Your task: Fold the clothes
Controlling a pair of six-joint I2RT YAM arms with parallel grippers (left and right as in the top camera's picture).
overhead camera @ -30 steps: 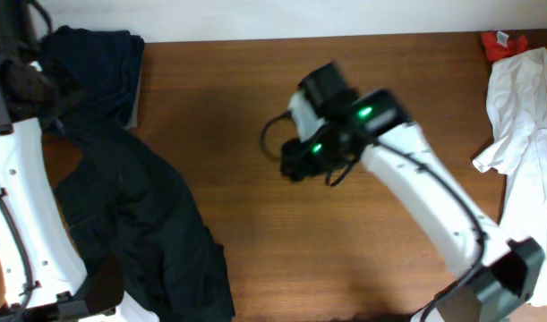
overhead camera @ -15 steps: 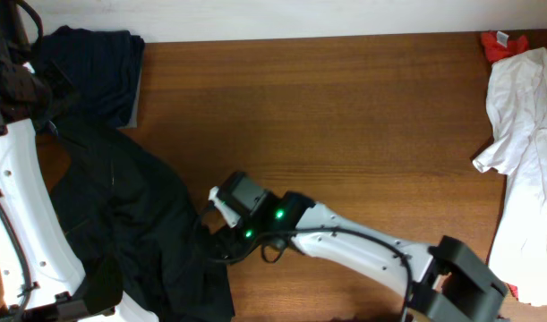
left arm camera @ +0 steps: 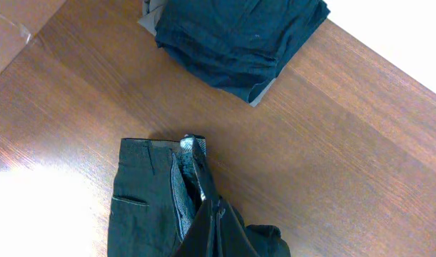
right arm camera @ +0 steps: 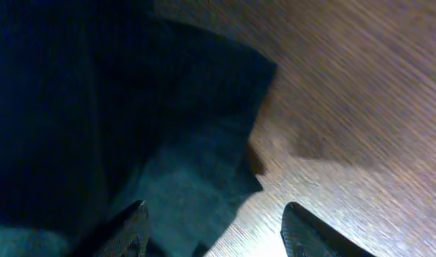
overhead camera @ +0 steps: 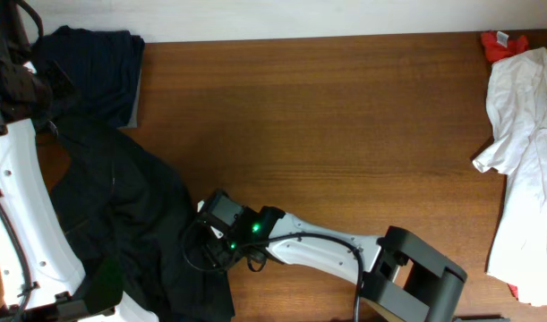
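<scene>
A large wrinkled black garment [overhead camera: 139,224] lies at the table's left, one end lifted. My left gripper [overhead camera: 40,112] is shut on that raised end; in the left wrist view the cloth [left arm camera: 146,207] hangs down and leaves the fingers in sight, showing a waistband and a pocket. My right gripper [overhead camera: 206,243] sits low at the garment's right edge and stands open [right arm camera: 214,221]. One of its fingers [right arm camera: 128,225] is over the dark cloth [right arm camera: 96,107], the other [right arm camera: 310,232] over bare wood, with the cloth's edge between them.
A folded navy stack [overhead camera: 94,63] [left arm camera: 239,36] rests at the back left corner. A crumpled white garment [overhead camera: 524,134] lies along the right edge, with a small red piece [overhead camera: 501,43] behind it. The right arm [overhead camera: 345,250] stretches across the front of the table.
The right arm has swung from the table's middle down and left to the black garment's edge, its jaws a little wider. The left gripper and its hold have not moved.
</scene>
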